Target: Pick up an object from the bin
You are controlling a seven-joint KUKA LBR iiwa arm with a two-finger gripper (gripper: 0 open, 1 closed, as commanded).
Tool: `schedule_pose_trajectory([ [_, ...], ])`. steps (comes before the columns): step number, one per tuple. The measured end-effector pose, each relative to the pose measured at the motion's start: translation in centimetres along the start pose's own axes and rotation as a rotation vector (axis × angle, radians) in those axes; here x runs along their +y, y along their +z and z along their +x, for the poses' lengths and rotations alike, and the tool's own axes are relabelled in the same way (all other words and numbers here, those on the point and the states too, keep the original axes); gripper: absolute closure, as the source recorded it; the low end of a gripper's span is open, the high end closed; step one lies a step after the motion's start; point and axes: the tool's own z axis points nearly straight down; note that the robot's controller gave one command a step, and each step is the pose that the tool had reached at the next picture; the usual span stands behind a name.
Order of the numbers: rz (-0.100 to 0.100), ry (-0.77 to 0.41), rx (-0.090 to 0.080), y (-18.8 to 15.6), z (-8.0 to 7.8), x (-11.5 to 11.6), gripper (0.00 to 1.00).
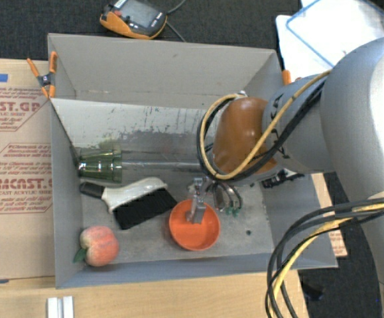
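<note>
The step in hand seems to be the reach down. The tool [197,212] points into the orange bowl [192,237], which lies at about 6 o'clock on the floor of the bin [158,65]. Whether the tool is wide or narrow, I cannot tell. The next move would call for a firm grip on the bowl's rim, then a straight lift. The arm reaches in from 3 o'clock, with its wrist bent down over the bowl. A black-and-white brush [144,207] lies just beside the bowl, at its 9 o'clock.
</note>
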Motion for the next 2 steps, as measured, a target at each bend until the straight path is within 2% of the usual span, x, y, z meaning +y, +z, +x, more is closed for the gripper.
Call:
schedule_pose_trajectory([
  [1, 0.000, 0.000, 0.000, 0.0, 0.0, 0.0, 1.00],
  [2, 0.000, 0.000, 0.007, -1.2, 0.2, 0.0, 1.00],
])
